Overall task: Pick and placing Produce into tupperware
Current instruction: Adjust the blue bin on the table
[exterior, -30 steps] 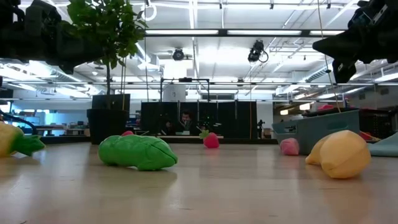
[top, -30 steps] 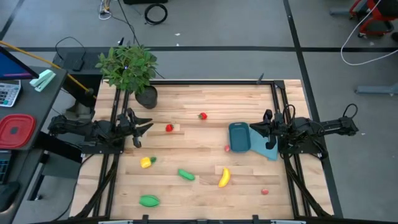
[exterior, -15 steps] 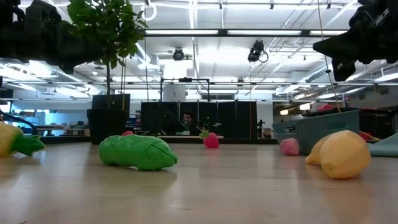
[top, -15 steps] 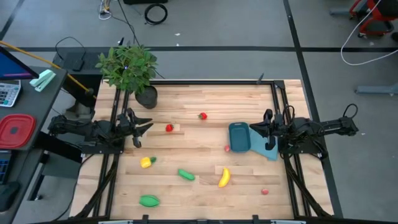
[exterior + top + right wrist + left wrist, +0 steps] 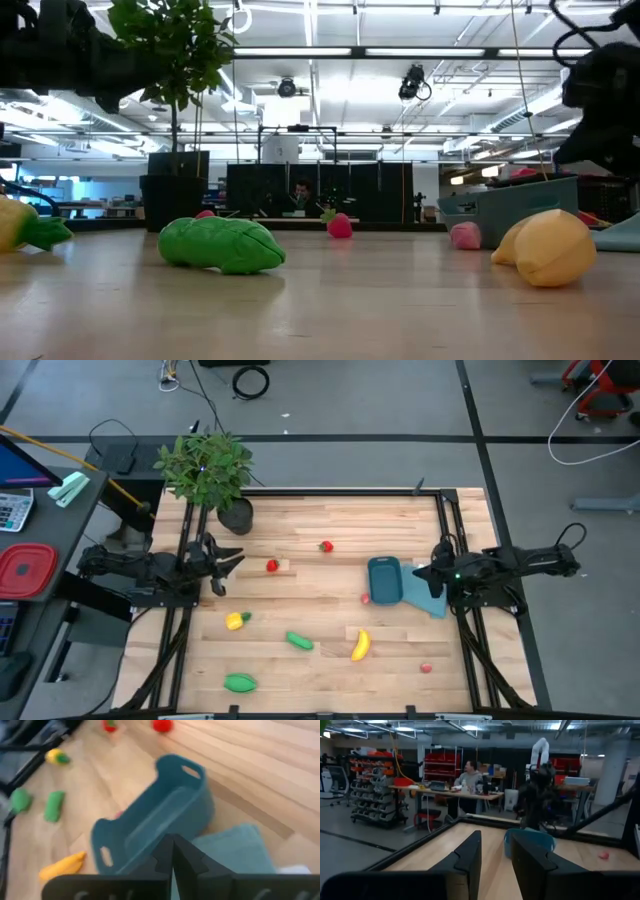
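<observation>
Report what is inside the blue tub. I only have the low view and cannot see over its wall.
Observer: The tupperware is empty. The right wrist view looks straight into it.
Operator: Give me the right gripper's place.
Observer: The right gripper hangs at the tub's right side, fingers shut, pointing down toward its near wall.
Operator: Now the left gripper.
Observer: The left gripper is open and holds nothing. In the high view it sits at the table's left edge, below the potted plant.
</observation>
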